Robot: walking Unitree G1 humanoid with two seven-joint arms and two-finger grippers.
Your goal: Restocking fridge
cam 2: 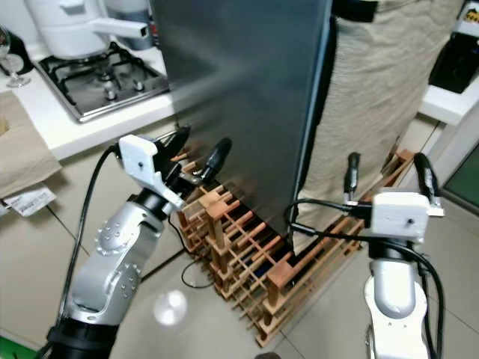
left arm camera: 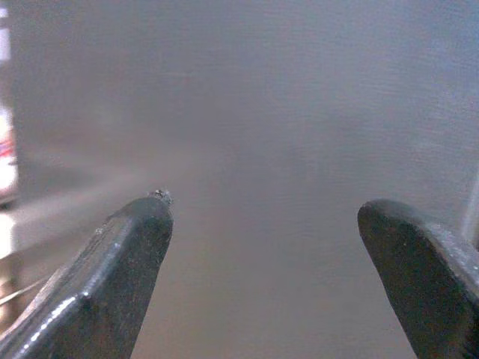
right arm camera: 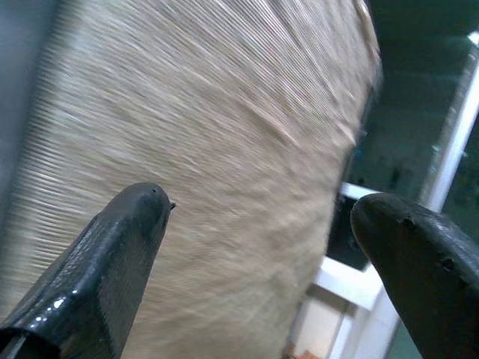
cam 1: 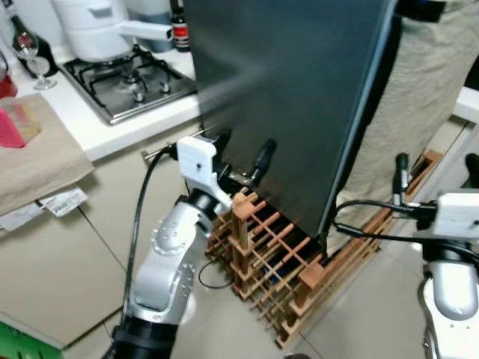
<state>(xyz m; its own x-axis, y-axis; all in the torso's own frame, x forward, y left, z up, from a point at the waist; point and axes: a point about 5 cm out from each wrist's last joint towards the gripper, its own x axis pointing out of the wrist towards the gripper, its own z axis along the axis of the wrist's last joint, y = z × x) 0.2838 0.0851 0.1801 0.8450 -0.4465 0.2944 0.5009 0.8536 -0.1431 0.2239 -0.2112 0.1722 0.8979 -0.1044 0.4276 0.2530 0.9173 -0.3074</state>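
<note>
Left gripper (cam 2: 196, 155) is in front of the dark grey fridge door (cam 1: 299, 97), fingers spread wide with nothing between them, tips well clear of the panel, and right below it sits the wooden rack (cam 1: 273, 262) on the tiled floor. Over on the other side the right gripper (cam 2: 388, 176) is raised with its two fingers parted and empty, pointing at a beige cloth (cam 2: 374, 97) hanging just past the door's edge. Behind the left arm there's the white counter (cam 1: 112, 127) with a gas hob (cam 1: 127, 86) and a white pot (cam 1: 101, 30) on it
</note>
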